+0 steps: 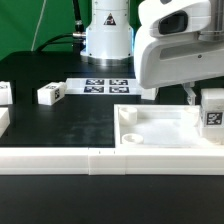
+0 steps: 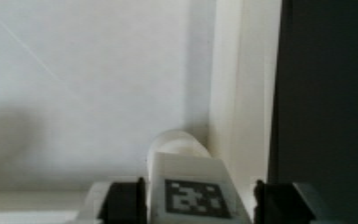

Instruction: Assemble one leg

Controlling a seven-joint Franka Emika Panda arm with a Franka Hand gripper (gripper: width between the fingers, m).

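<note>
Observe the arm pointing down at the exterior view's right; its gripper (image 1: 207,101) clamps the upright leg (image 1: 213,110) between both fingers.

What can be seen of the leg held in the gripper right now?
The leg is a small white rectangular block that looks like plastic, taller than wide, with a square black-and-white marker tag on one face. It stands upright, clamped on two opposite sides by the gripper, above the large white square tray-like top near its corner at the exterior view's right. Whether its lower end touches the top cannot be told.
</note>
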